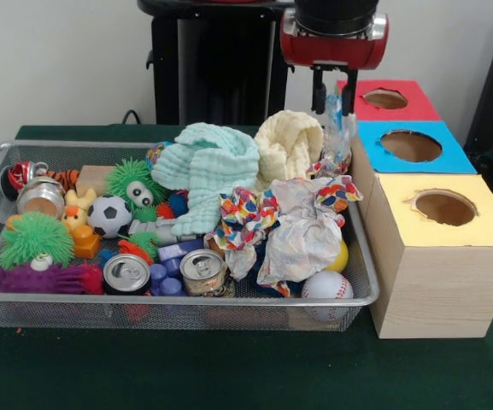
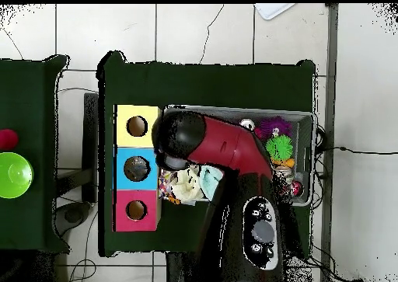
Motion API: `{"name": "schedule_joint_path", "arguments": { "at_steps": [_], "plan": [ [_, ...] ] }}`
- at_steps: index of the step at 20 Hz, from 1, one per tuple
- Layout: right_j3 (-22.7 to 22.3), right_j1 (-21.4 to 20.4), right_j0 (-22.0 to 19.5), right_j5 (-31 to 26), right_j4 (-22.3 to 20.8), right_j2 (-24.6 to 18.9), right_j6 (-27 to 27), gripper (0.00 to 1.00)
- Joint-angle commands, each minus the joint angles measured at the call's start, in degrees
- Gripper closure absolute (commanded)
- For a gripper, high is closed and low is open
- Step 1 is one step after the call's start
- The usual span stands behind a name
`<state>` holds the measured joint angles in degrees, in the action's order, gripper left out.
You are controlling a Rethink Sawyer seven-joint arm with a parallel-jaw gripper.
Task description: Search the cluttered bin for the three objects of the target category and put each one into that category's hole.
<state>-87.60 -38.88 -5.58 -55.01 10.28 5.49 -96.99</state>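
On the green table (image 1: pixel 229 376), the front view shows the wire bin (image 1: pixel 75 309) heaped with toys and cloths, the fingers (image 1: pixel 334 96) closed on a clear bottle (image 1: pixel 338 132) above its far corner beside the boxes (image 1: pixel 434 256), while overhead the arm (image 2: pixel 221 143) hides that grip

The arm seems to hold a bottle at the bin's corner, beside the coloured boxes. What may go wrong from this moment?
1. The gripper seems to hold the crushed plastic bottle only near its top end, so it may slip out of the jaws and fall back among the cloths.
2. The bottle hangs low beside the blue box. A sideways move without lifting may knock it against the box's edge.
3. The red box and the blue box touch each other, so the bottle could go into the wrong hole.
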Motion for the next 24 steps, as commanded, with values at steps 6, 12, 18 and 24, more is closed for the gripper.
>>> {"name": "schedule_joint_path", "arguments": {
  "at_steps": [6,12,18,24],
  "plan": [
    [-5.5,1.1,4.6,-1.4,4.3,-0.1,-18.8,1.0],
    [-7.0,-1.0,5.8,-2.9,4.9,0.9,-19.0,1.0],
    [-6.1,0.5,5.6,-1.8,4.9,1.0,-18.9,1.0],
    [-6.9,2.2,5.6,0.2,4.6,0.8,-17.6,1.0]
  ]
}}
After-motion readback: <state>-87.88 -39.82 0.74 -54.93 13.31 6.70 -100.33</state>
